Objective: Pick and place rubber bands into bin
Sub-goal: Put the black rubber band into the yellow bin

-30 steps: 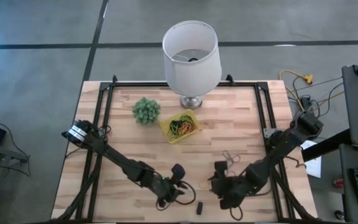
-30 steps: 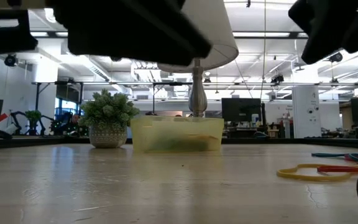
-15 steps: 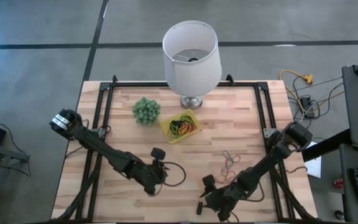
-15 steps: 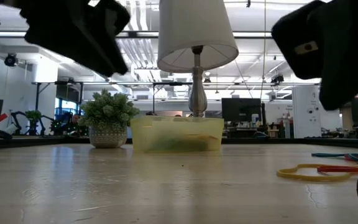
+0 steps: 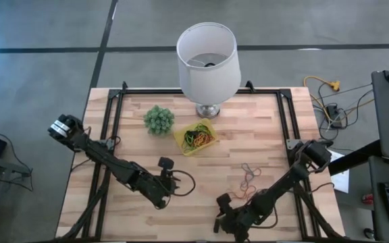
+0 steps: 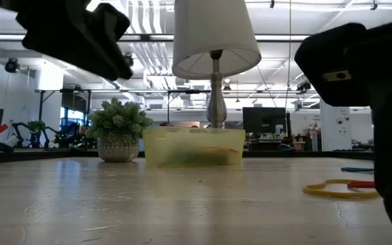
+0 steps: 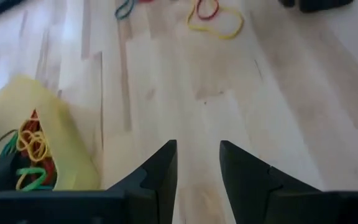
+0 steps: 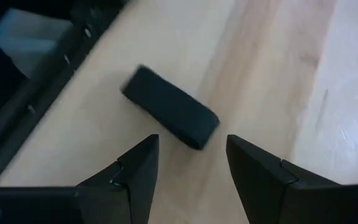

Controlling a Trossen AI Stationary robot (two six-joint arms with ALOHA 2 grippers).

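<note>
A robotics lab or workshop: beyond the wooden counter (image 6: 182,197), an open hall with ceiling strip lights (image 6: 138,20), monitors (image 6: 260,119) and other robot arms (image 6: 26,129) on benches; seen from above, grey concrete floor (image 5: 39,74) and loose cables (image 5: 323,88) surround the rig.

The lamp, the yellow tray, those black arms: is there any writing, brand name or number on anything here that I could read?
None can be read.
Lamp: plain white shade, no writing.
Bin: plain yellow, no label.
Right arm in the low view: a small pale tag, too blurred to read.
Dark block on the table: no marking visible.
Monitors in the room behind: dark, nothing legible.
</note>
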